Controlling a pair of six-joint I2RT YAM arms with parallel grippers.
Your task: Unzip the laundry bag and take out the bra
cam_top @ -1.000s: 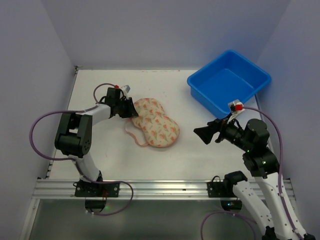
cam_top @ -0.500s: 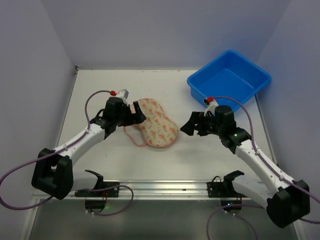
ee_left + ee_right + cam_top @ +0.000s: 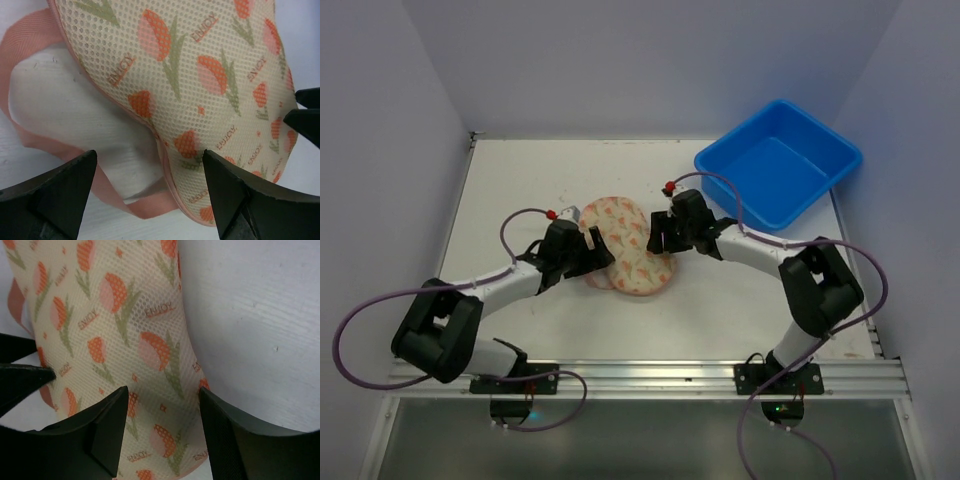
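Observation:
The laundry bag lies closed on the white table: cream mesh with an orange tulip print and pink trim. It fills the left wrist view and the right wrist view. Its pink loop handle lies flat at its near left side. My left gripper is open over the bag's left edge, astride the trim and handle. My right gripper is open over the bag's right lobe. The bra is hidden. I see no zipper pull.
A blue plastic tub stands at the back right, apart from the bag. The right gripper's fingertips show at the right edge of the left wrist view. The left gripper's fingertips show at the left of the right wrist view.
The right arm has swung left from the table's right side to the bag's right lobe. The left gripper has moved nearer and right along the bag's left edge. The left gripper has opened wider; the right is closing.

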